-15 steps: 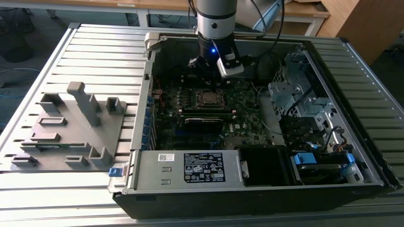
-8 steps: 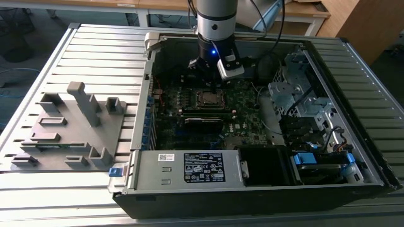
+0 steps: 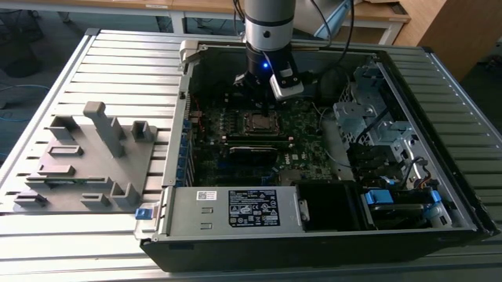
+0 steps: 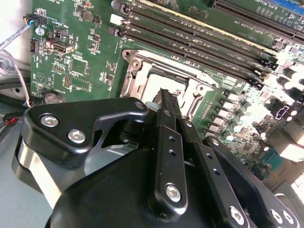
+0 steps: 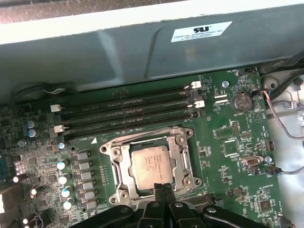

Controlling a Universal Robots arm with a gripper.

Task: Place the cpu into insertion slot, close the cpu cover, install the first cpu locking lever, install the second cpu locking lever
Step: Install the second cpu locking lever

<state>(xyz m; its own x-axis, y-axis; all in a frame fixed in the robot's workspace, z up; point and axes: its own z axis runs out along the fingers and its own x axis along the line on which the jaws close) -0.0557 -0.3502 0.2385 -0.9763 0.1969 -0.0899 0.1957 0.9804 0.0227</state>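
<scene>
In the exterior view, the black two-fingered gripper [image 3: 263,104] hangs inside the open dark desktop case [image 3: 439,229], just at twelve o'clock of the small square metal-rimmed insertion slot [image 3: 259,122] on the dark green motherboard [image 3: 306,155].

In the second wrist view the gripper's fingers [image 4: 167,102] are pressed together, holding nothing, tips at the socket's edge.

In the first wrist view, the flat silvery-grey square cpu [image 5: 151,164] lies seated in the slot, and the thin silvery metal cpu cover [image 5: 124,173] frames it — apparently closed. Placement looks done; whether both levers are latched, I cannot tell.
</scene>
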